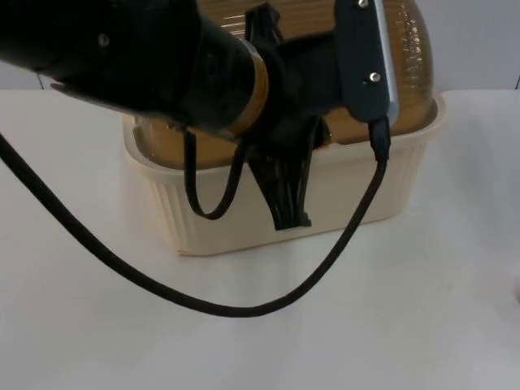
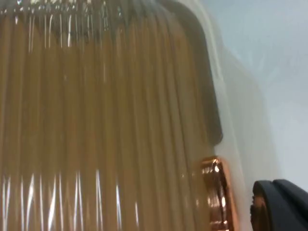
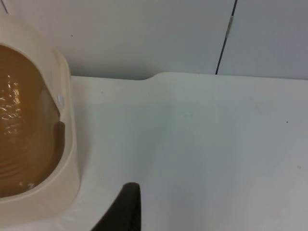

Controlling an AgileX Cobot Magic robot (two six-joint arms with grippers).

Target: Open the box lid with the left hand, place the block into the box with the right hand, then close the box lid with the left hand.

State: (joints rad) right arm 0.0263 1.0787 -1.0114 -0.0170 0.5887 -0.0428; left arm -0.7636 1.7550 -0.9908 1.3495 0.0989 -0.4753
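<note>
Left gripper (image 1: 286,213) before box (image 1: 219,219)

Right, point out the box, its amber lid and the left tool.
box (image 1: 244,219): top view, on its cream ribbed front wall.
amber lid (image 2: 96,120): left wrist view, on its ribbed translucent surface.
left tool (image 1: 284,191): top view, on the black fingers hanging over the box's front wall.
</note>
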